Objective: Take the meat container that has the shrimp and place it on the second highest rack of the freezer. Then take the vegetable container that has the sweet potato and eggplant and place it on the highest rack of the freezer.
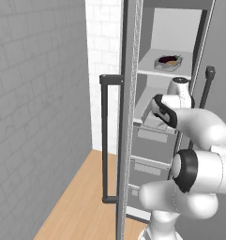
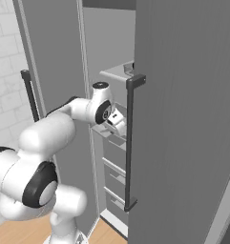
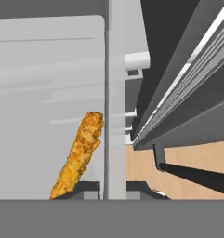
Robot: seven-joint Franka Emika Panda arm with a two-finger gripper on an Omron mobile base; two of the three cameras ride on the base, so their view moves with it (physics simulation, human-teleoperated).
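Inside the freezer [image 1: 173, 140], the vegetable container [image 1: 168, 63] with eggplant [image 1: 168, 59] sits on the highest rack [image 1: 163, 70], above the gripper [image 2: 117, 125]. Directly beneath the gripper lies the shrimp [image 3: 79, 155] in its meat container [image 3: 43, 111]. The open door [image 1: 128, 117] stands left.

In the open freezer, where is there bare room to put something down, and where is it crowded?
The highest rack is bare between the vegetable container and the rack's left edge. The rack below is crowded: the claw, shut on the meat container holding the shrimp, takes up its front.
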